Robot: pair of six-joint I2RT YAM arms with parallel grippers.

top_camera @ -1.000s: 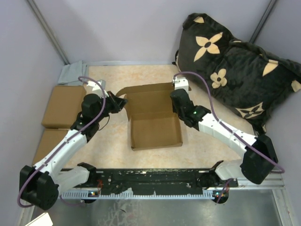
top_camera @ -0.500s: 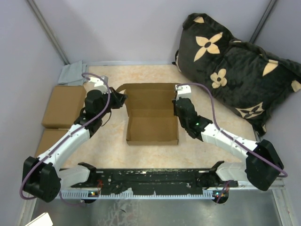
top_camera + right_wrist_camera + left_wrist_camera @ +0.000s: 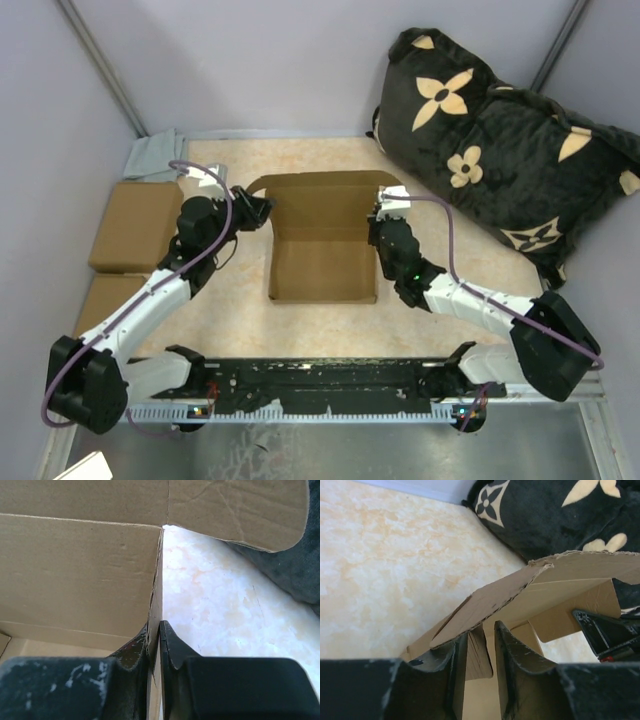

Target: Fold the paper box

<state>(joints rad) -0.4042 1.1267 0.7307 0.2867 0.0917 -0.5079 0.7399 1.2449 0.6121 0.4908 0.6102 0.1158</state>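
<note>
The paper box (image 3: 322, 262) sits half-formed at the table's middle, front and side walls up, its lid flap (image 3: 320, 190) raised at the back. My left gripper (image 3: 262, 212) is at the box's back left corner. In the left wrist view its fingers (image 3: 512, 655) stand apart around an inner side flap (image 3: 477, 652), with a gap on the right side; the gripper (image 3: 479, 630) is open. My right gripper (image 3: 381, 226) is on the right wall. In the right wrist view it (image 3: 154, 625) is shut on that wall's top edge (image 3: 156, 595).
Two plain brown cardboard blocks (image 3: 137, 225) (image 3: 100, 300) lie at the left, with a grey cloth (image 3: 155, 157) behind them. A black pillow with tan flowers (image 3: 500, 150) fills the back right corner. Grey walls close in the back and sides.
The box has turned square to the table and shifted slightly left. Its lid flap stands higher. The right gripper stays on the right wall; the left gripper stays at the back left corner.
</note>
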